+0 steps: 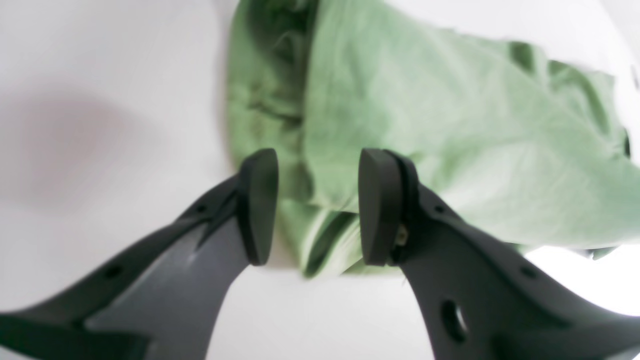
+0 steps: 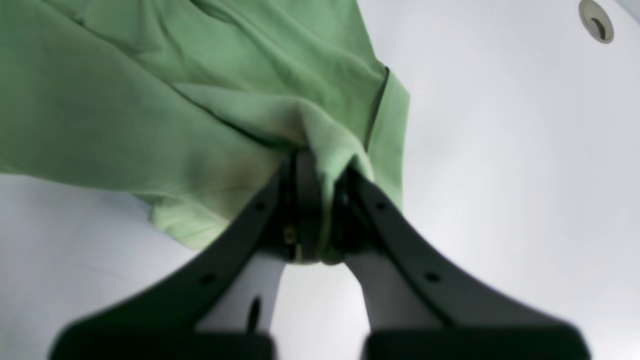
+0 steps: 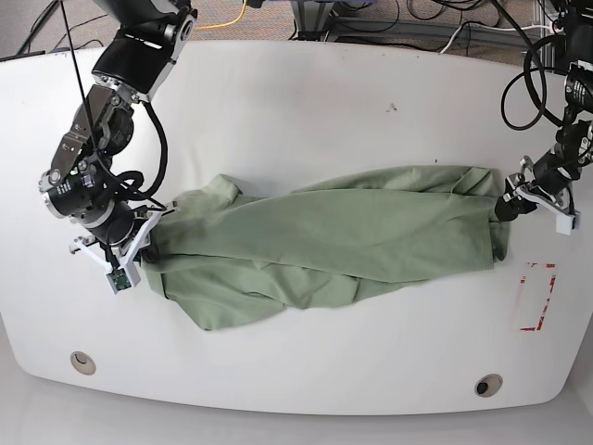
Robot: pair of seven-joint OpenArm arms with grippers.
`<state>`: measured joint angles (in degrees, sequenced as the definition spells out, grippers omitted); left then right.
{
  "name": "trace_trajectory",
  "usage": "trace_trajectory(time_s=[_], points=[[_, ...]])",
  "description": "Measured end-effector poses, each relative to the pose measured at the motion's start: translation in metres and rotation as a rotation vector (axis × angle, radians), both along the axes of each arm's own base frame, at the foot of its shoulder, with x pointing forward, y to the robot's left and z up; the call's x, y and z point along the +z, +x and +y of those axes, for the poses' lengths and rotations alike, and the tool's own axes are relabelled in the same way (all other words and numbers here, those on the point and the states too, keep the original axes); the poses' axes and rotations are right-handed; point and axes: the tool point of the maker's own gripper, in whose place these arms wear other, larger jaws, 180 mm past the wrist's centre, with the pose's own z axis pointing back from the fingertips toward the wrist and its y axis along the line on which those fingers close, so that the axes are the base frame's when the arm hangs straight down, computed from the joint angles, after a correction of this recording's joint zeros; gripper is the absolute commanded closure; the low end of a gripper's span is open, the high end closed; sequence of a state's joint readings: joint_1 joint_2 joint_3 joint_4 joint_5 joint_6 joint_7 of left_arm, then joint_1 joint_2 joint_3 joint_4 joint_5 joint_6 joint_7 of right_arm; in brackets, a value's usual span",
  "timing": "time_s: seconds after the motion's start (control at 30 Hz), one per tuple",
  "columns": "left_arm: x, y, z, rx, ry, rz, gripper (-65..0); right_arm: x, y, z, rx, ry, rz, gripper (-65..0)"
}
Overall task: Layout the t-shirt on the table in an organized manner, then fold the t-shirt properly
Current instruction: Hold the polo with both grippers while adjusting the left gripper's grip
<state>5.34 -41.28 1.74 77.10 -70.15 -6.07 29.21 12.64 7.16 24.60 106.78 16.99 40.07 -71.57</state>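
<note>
Nearest the front edge of the table [image 3: 296, 389], two round cable holes sit at about 7 o'clock [image 3: 82, 362] and 5 o'clock [image 3: 487, 384], and a red tape rectangle [image 3: 536, 297] lies toward 4 o'clock. Across the middle of the white top the t-shirt [image 3: 324, 246] stretches in a long, rumpled band from 9 o'clock to 3 o'clock, sage green, creased and partly doubled over itself, with a wider flap sagging toward the front edge at its 9 o'clock end. At that end the right gripper [image 2: 320, 200] has its fingers pinched tight on a bunched edge of the cloth; the wrist view shows fabric squeezed up between the two dark pads, with the rest of the shirt spreading away toward 11 o'clock. At the 3 o'clock end the left gripper [image 1: 317, 205] stands with its fingers parted, a clear gap between the pads, and the shirt's hem and folds lie on the table just beyond and between them; no cloth is clamped there that I can make out. Farther back, a small dark speck [image 3: 392, 107] marks the tabletop toward 1 o'clock, and beyond the far edge cables [image 3: 435, 19] trail over the floor.
</note>
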Motion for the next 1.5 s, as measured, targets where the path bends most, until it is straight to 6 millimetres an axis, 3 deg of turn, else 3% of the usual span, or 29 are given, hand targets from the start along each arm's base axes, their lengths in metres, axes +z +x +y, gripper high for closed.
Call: trace_trajectory(time_s=[0.13, 0.27, 0.43, 0.73, 1.1, 1.5], points=[[0.000, -0.004, 0.004, -0.002, -0.004, 0.029, -25.8, -0.001, 0.000, 0.000, -0.001, -0.002, 0.002, 0.0], [0.015, 0.000, 0.004, -0.013, -0.005, 0.004, -25.8, -0.001, 0.000, 0.002, -0.001, 0.006, 0.002, 0.0], [0.033, 0.011, -0.014, -0.025, -0.043, -0.065, -25.8, -0.001, 0.000, 0.005, 0.002, 0.014, 0.000, 0.0], [0.009, 0.005, -0.055, -0.021, -0.162, -0.033, -25.8, -0.001, 0.000, 0.004, 0.001, 0.011, 0.002, 0.0], [0.000, 0.012, -0.026, 0.117, -0.044, 0.016, -25.8, -0.001, 0.000, 0.004, 0.001, 0.012, 0.002, 0.0], [-0.017, 0.004, -0.017, 0.153, -0.041, 0.068, -25.8, -0.001, 0.000, 0.004, 0.000, 0.012, 0.002, 0.0]])
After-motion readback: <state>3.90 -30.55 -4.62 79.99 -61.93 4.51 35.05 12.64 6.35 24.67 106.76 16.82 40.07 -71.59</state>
